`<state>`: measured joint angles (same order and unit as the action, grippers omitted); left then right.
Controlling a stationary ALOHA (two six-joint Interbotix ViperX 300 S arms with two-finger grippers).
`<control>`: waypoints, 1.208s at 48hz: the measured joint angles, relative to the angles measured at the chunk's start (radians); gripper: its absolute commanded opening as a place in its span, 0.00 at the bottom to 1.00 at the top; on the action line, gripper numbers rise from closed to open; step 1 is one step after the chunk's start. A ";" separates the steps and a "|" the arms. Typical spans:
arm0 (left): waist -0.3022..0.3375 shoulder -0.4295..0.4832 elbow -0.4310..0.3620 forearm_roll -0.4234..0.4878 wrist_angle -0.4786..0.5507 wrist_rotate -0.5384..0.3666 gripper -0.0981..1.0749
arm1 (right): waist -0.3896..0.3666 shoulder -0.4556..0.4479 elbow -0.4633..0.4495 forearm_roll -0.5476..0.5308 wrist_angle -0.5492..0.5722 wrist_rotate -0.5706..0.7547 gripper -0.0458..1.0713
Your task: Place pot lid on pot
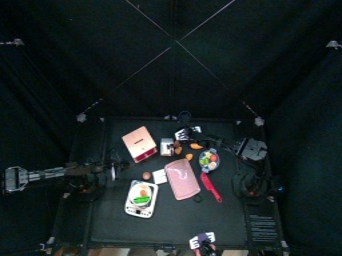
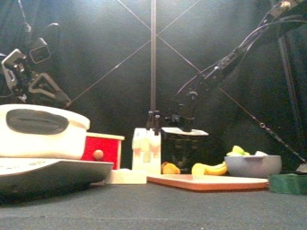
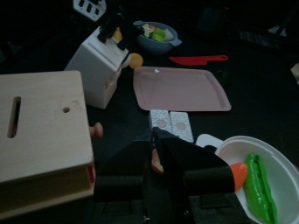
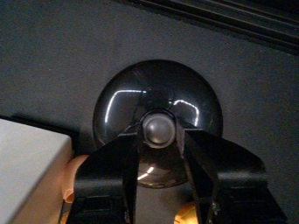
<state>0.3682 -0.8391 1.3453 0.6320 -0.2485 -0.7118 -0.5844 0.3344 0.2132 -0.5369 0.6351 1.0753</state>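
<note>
Right gripper (image 4: 158,166) jaws parted around pot lid (image 4: 156,109) knob, left gripper (image 3: 158,162) half open, empty.

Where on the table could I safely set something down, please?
Bare tabletop runs along the front edge, below the white plate and pink cutting board. The middle, from the wooden box to the red knife, is crowded.

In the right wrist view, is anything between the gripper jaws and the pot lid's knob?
No. In the right wrist view the right gripper straddles the knob of the pot lid, nothing between; contact unclear.
</note>
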 measured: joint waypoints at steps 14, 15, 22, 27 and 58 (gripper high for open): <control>-0.002 0.000 0.000 0.000 0.000 0.000 0.56 | 0.026 -0.143 0.000 -0.003 0.092 -0.002 0.62; -0.002 0.002 0.000 0.000 0.000 0.000 0.56 | 0.031 -0.156 0.002 -0.003 0.100 -0.002 0.62; -0.003 0.000 0.000 -0.002 0.000 0.000 0.56 | 0.071 -0.238 0.017 0.000 0.146 -0.002 0.62; -0.003 0.000 0.002 0.000 0.000 0.000 0.56 | 0.123 -0.278 0.040 0.017 0.184 -0.002 0.62; -0.005 0.002 0.000 -0.002 0.000 0.000 0.56 | 0.560 -0.388 0.115 0.183 0.164 0.002 0.62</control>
<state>0.3636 -0.8376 1.3453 0.6305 -0.2485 -0.7118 -0.0245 -0.0537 0.3283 -0.3543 0.7992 1.0769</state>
